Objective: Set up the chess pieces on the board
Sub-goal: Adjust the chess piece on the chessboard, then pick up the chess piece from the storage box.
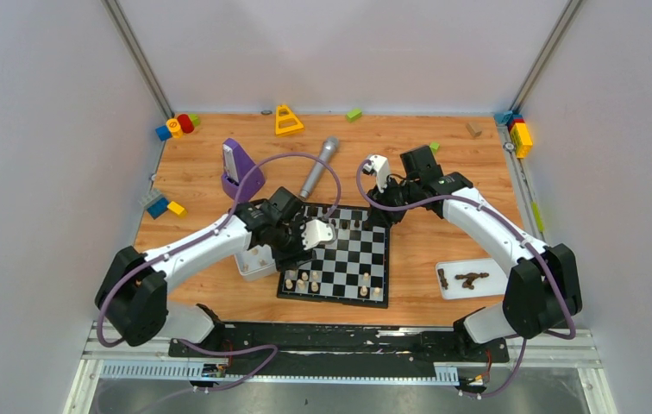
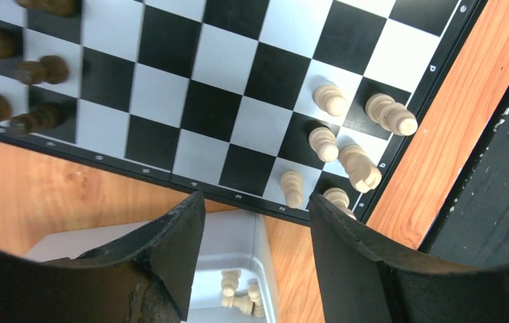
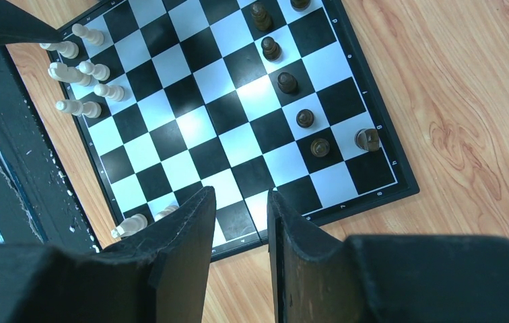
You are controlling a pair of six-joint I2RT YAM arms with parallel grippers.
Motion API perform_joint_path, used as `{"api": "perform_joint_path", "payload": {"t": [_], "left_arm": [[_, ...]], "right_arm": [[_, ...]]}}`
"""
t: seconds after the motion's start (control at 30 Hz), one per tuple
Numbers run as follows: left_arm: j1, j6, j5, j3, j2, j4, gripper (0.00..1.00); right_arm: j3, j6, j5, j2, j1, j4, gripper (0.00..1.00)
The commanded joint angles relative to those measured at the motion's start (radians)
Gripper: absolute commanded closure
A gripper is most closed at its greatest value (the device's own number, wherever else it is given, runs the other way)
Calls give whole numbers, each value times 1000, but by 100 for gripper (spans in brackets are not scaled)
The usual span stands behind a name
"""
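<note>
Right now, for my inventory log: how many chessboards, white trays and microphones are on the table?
Chessboard: 1
White trays: 2
Microphone: 1
Total: 4

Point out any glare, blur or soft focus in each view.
Right wrist: a bright glare patch washes out the middle of the chessboard, and the rest is sharp. Left wrist: the dark pieces at upper left are soft and smeared, while the white pieces are crisp. Top external: even light, no glare, but the pieces are too small to tell apart.
</note>
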Motion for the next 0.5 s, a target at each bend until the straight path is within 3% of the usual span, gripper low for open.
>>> {"api": "perform_joint_path", "payload": {"t": [0.0,0.27,0.47], "left_arm": [[27,-20,0,39,-109,13,33],[315,21,24,8,-300,-32,35],[407,75,-47,-59,-265,17,35]], "right_arm": [[0,-3,-12,0,3,31,65],[1,-6,-5,0,3,30,66],[2,-6,-5,8,3,29,66]]}}
